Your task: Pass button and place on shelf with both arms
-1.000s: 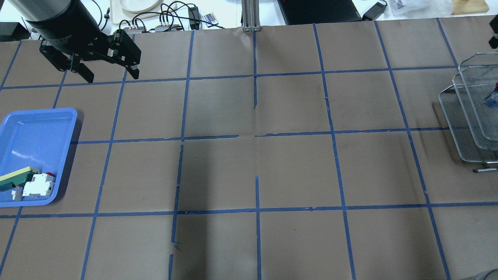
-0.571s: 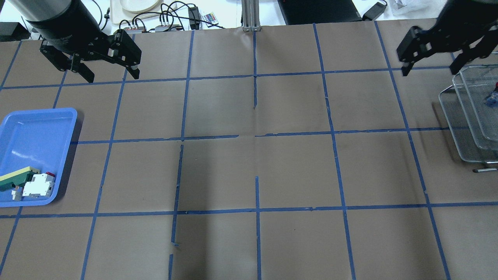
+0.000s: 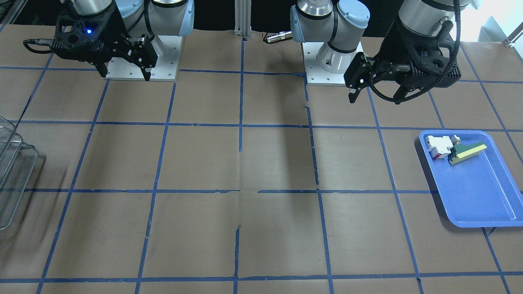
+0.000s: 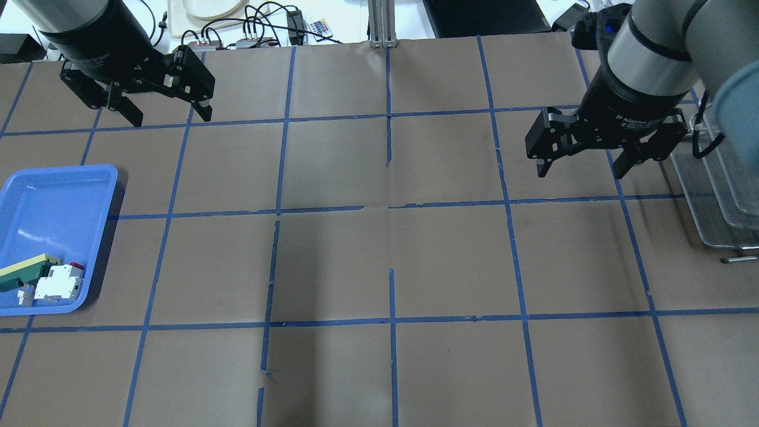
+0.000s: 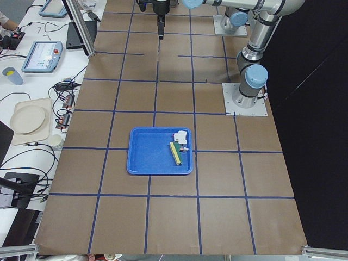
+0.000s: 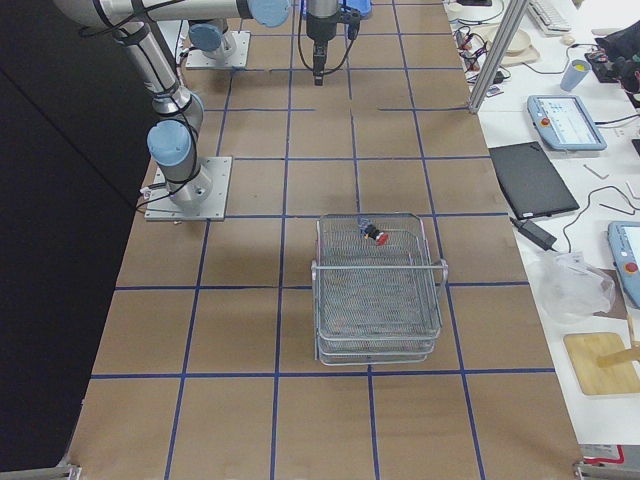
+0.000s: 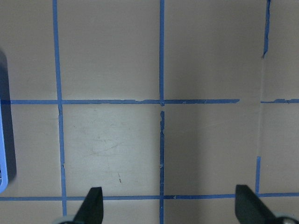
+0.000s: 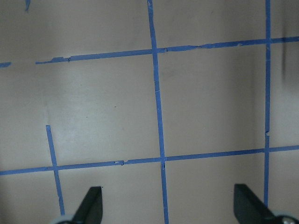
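Front-facing view: the left gripper [image 3: 375,98] hangs at two o'clock, fingers spread wide with nothing between them. The right gripper [image 3: 124,74] at ten o'clock is likewise spread and empty. The shelf [image 3: 12,163] cuts in at nine o'clock, and the blue tray [image 3: 482,196] sits at four o'clock. The button does not show here.

Overhead view: the left gripper [image 4: 171,117] is at ten o'clock and the right gripper [image 4: 580,172] at two o'clock, both gaping above bare brown paper. The right arm [image 4: 646,59] covers much of the shelf [image 4: 711,234] at three o'clock, hiding the button. In the tray [image 4: 59,184] at eight o'clock lie a white-and-red part [image 4: 58,283] and a green-and-yellow block [image 4: 24,270].

Left side view: the tray [image 5: 149,155] lies near centre, with both parts on its three o'clock side.

Right side view: the button [image 6: 375,235] lies on its side on the top tier of the shelf [image 6: 380,300], at the rack's twelve o'clock end. Its round red cap points toward four o'clock and its pale bluish rear block toward ten, with a dark barrel between.

Wrist views: in each, black fingertips stand far apart at seven and five o'clock, with only taped paper between them.
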